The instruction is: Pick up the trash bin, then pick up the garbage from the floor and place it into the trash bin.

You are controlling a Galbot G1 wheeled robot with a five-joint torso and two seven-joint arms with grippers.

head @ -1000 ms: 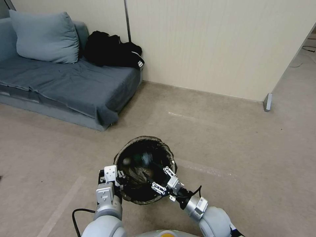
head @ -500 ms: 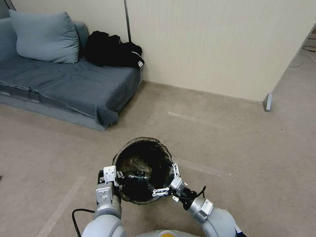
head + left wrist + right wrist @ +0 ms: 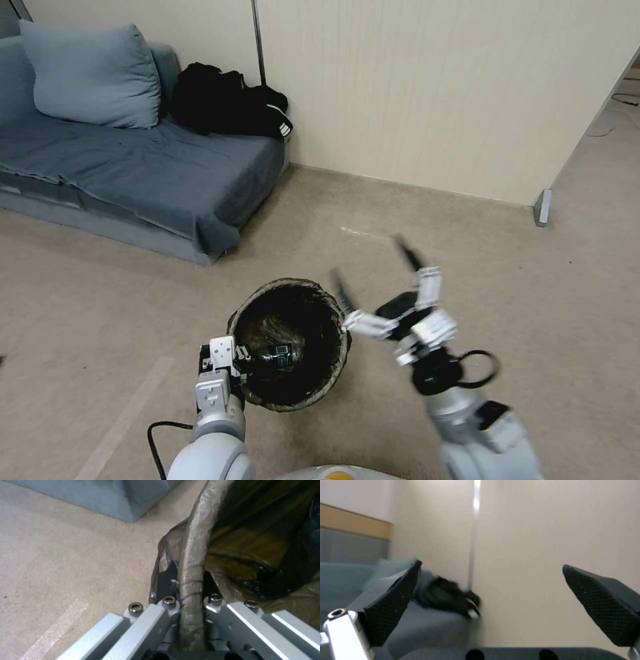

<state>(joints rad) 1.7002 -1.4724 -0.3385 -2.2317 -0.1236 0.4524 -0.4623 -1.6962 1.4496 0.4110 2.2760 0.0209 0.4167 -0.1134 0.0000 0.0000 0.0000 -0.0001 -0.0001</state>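
Bin mouth open; floor free — sofa left

One trash bin was held by the left gripper near the robot, with one dark bag liner folded over its rim. Inside it lay one green-labelled bottle. Two grippers were present: the left gripper and the right gripper. At far left were one sofa, one cushion and one black garment.
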